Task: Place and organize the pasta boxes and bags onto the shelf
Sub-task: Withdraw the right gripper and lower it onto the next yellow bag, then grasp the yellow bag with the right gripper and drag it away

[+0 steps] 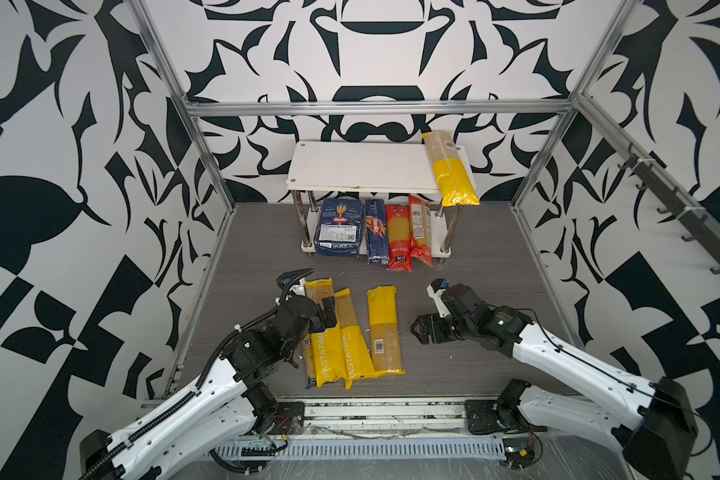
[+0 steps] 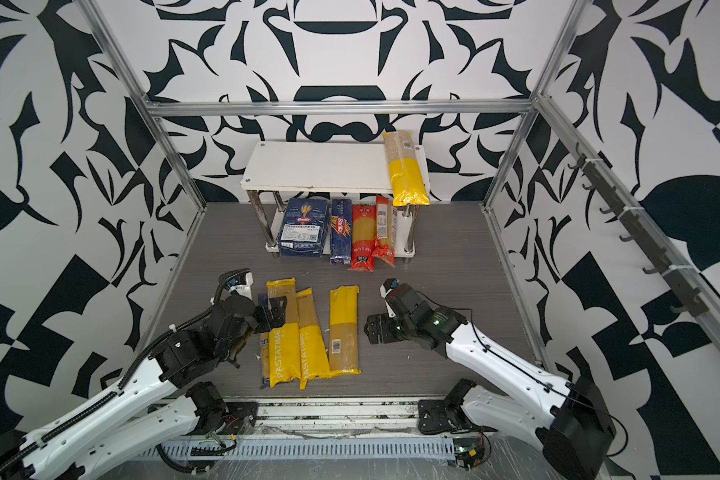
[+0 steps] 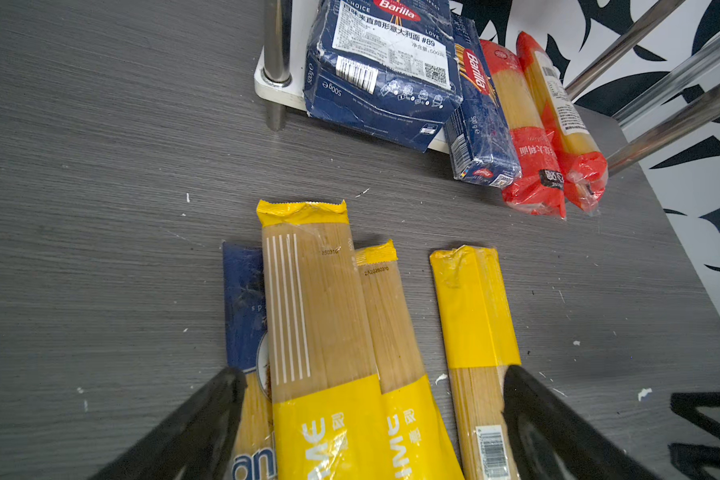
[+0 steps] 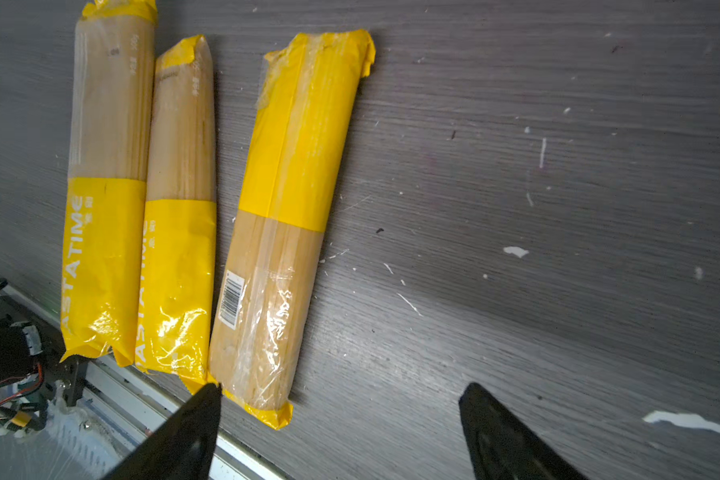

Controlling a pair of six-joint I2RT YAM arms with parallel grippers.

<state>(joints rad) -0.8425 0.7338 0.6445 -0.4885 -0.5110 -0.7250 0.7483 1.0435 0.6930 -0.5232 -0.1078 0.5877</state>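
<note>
We read left fingers [image 1: 328,311] and right fingers [image 1: 419,328] as spread, empty. Closing the left across overlapping yellow bags [image 3: 321,311] and ankara bag [image 3: 244,299] risks lifting several.

A grey tabletop [image 4: 558,187] is lying beneath the right gripper [image 4: 342,390], white flecks [image 4: 515,251] dotting it ahead of the tips.

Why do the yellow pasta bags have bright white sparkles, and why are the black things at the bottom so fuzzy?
Right wrist view: light glints off the crinkly yellow bags; the fingers of the right hand sit too near the lens, so they blur. Left wrist view: the fingers of the left hand blur likewise. Both top views look sharp.
</note>
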